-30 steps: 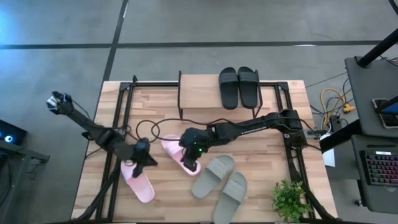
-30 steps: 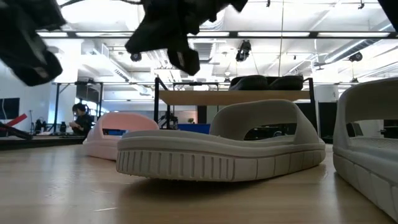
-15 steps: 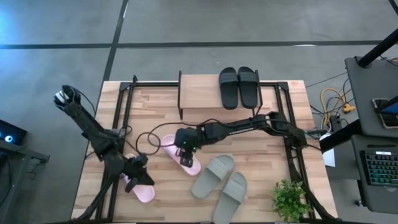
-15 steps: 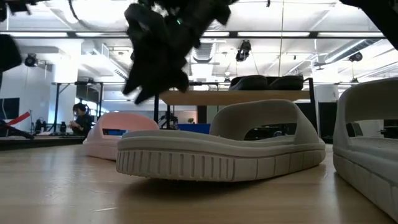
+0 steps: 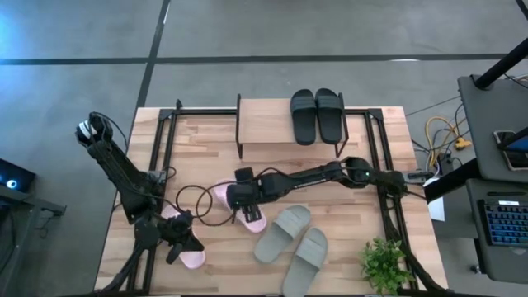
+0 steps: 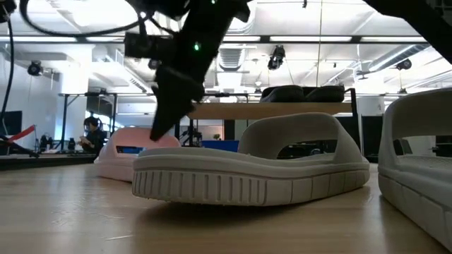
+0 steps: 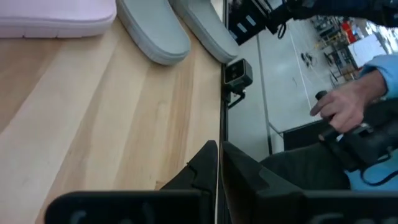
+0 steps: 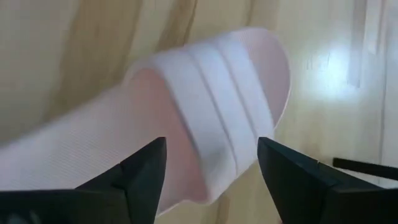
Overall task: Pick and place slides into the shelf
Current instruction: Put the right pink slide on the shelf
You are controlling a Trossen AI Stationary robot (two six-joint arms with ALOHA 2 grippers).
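Slides: a pale pink slide with soft ribbed strap lies on the wooden tabletop under the spread-open right end effector; left end effector is clenched, empty.

- Shelf: left half of the top board bare; black slides fill the right.
- Cable loops beside the pink slide.
- Grey-green slides crowd its other side.

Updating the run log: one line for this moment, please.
right gripper: open over pink slide | left gripper: shut, idle | black pair: on shelf
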